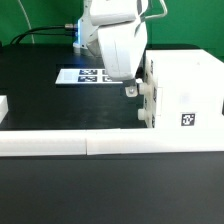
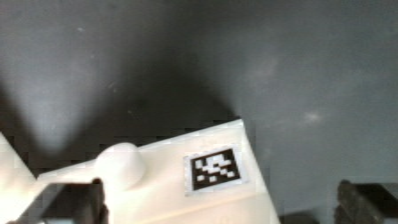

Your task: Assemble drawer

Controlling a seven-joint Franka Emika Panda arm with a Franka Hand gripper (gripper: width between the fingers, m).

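Large boxy white plastic drawer housing (image 1: 182, 95) sits at exterior view's right-centre, cut off by frame edge, on black tabletop (image 1: 40, 90). White robot hand (image 1: 130, 88) hangs just beside its left face; fingertips too small to read there. Wrist view: fingers (image 2: 368, 200) spread apart, nothing between; tagged white corner (image 2: 210, 160) partly cropped, blurry.

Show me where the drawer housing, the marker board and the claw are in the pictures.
drawer housing (image 1: 190, 85), exterior view, front face above its tag.
marker board (image 1: 78, 75), exterior view, printed tags.
claw (image 1: 130, 88), exterior view, fingertips beside the housing.
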